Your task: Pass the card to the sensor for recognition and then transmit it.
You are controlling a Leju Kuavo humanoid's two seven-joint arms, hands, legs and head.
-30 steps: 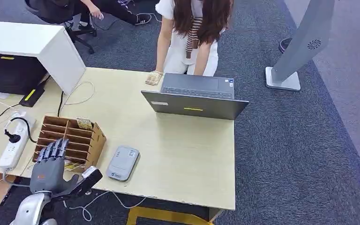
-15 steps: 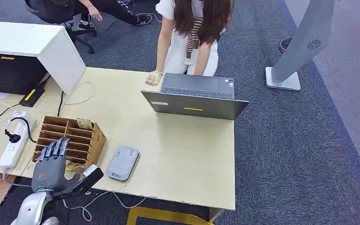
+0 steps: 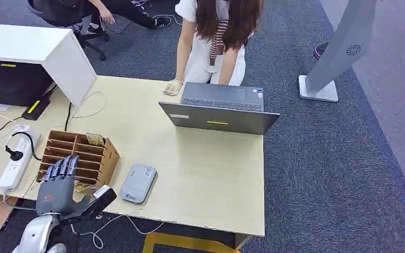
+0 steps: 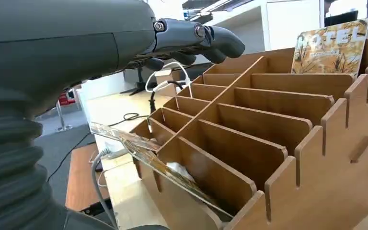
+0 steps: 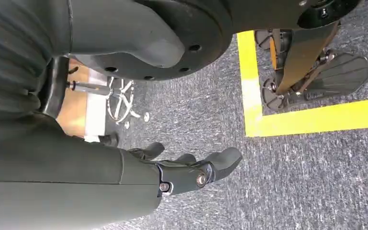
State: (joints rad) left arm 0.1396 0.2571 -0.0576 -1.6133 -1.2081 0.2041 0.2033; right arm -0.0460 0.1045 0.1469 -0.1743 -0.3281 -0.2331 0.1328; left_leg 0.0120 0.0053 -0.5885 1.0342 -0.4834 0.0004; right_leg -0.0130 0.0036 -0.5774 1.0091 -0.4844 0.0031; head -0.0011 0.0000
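Reaching for the card [image 4: 143,148] with my left hand [image 3: 58,187], fingers spread, holding nothing, at the wooden rack [image 3: 92,158], bench's 8 o'clock. Card leans in the nearest slot. Next: pinch it, carry to the sensor [image 3: 137,183] at 6 o'clock.
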